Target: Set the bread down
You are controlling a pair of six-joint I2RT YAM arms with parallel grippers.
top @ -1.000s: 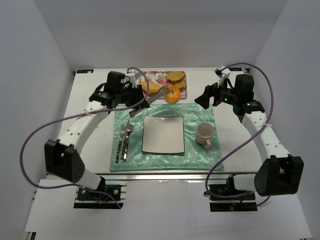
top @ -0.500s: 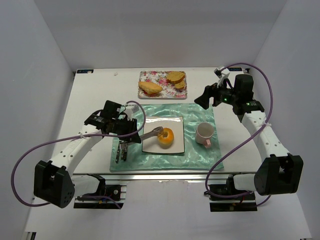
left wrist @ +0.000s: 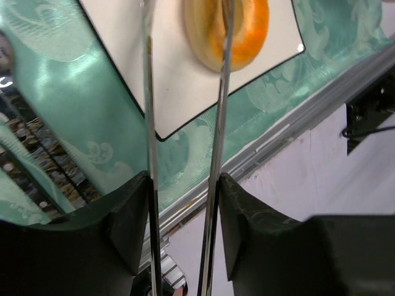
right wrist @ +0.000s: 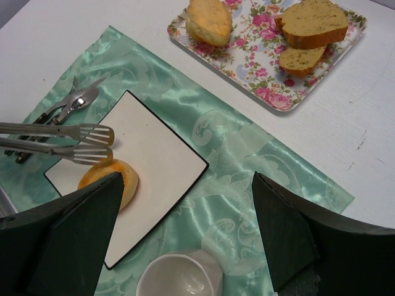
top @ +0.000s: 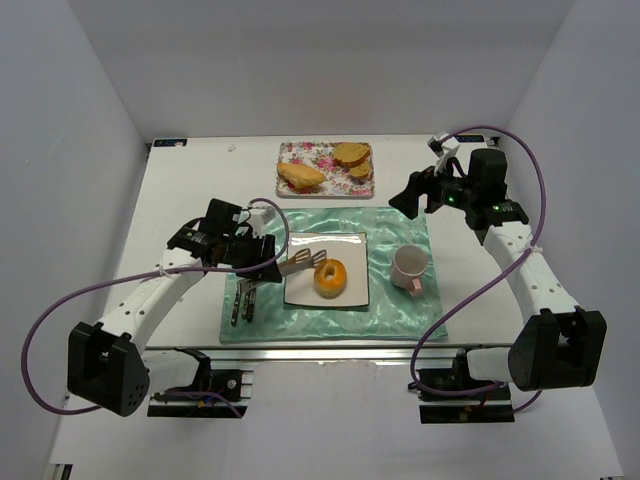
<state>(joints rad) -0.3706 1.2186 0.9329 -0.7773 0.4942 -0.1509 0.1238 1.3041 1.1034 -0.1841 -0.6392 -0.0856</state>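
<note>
Left gripper (left wrist: pixel 182 206) is clamped on the handles of a pair of metal tongs (top: pixel 303 262), one finger pressing on each arm, and the tong blades stand slightly spread. The bread (top: pixel 331 277), a golden-orange ring, lies flat on the square white plate (top: pixel 350 250), toward its near side and out of the tongs' grasp. The blades reach over the plate's left part and end right at the bread's left edge. From the right wrist view the lower blade seems to rest on its rim, though actual contact is hard to judge.

The plate sits in the middle of a green satin placemat (top: pixel 400 310). On the mat to its left lies the cutlery (top: pixel 240 305), partly under the left arm, and to its right a pink cup (top: pixel 409 267). Beyond the mat is a floral tray (top: pixel 325 155) with a roll (top: pixel 300 176) and toast slices (top: pixel 352 155). Right gripper (top: pixel 405 195) hangs above the table's far right, jaws wide apart and empty.
</note>
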